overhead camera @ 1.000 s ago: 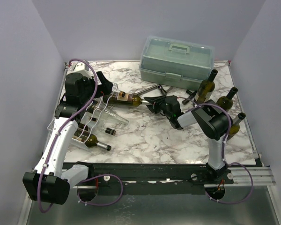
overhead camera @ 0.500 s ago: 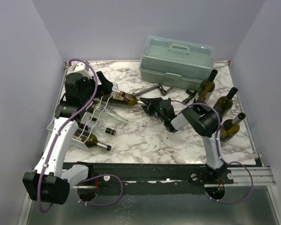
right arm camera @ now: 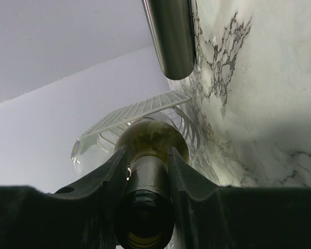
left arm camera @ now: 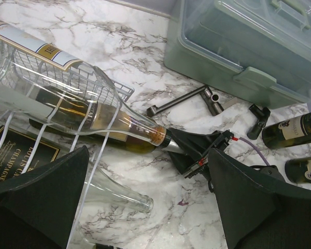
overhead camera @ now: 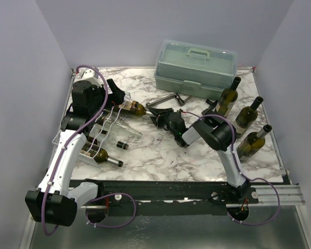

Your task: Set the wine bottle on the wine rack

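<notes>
You see a pale green toolbox [overhead camera: 195, 65] at upper centre, with metal rod tools [overhead camera: 168, 98] just below it on the marble worktop [overhead camera: 155, 150].

Lab cell: blank walls [overhead camera: 145, 31], marble tabletop [overhead camera: 160, 150].

I have bare marble table [overhead camera: 155, 150] on the near side of the right gripper [overhead camera: 154, 117]. Metal tools [overhead camera: 167, 99] and the toolbox [overhead camera: 195, 65] crowd behind it.

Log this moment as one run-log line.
right gripper: shut on neck of dark glass wine bottle | bottle: lying on white wire wine rack | left gripper: open, near rack
</notes>
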Controlling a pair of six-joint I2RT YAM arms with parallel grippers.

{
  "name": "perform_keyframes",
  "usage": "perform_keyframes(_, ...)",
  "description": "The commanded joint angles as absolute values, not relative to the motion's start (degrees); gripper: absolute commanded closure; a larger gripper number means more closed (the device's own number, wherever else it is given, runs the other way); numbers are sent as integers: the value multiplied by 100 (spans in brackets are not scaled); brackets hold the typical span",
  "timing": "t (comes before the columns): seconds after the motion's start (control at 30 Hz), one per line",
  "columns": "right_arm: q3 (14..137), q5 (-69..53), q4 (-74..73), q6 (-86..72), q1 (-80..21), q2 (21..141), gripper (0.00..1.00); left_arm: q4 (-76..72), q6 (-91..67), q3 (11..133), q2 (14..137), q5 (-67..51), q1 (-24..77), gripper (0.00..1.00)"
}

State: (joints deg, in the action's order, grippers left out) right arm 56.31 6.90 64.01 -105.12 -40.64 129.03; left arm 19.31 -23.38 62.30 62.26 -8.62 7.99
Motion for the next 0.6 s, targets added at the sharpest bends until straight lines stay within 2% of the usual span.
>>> perform_keyframes(0.0, 6020, 1177, 7456, -10964, -4186, 13018, 99, 1811, -2383, 6235, 6128, -1011, 809, 1)
perform_keyframes(0.43, 6567, 1411, 7088, -11145, -4340, 13390, 99, 1813, -2382, 6231, 6161, -1011, 809, 1)
perform_keyframes(0.57, 6733, 1476, 6892, -11202, -4416, 13441, 96, 1811, -2382, 6231, 6161, -1011, 809, 1)
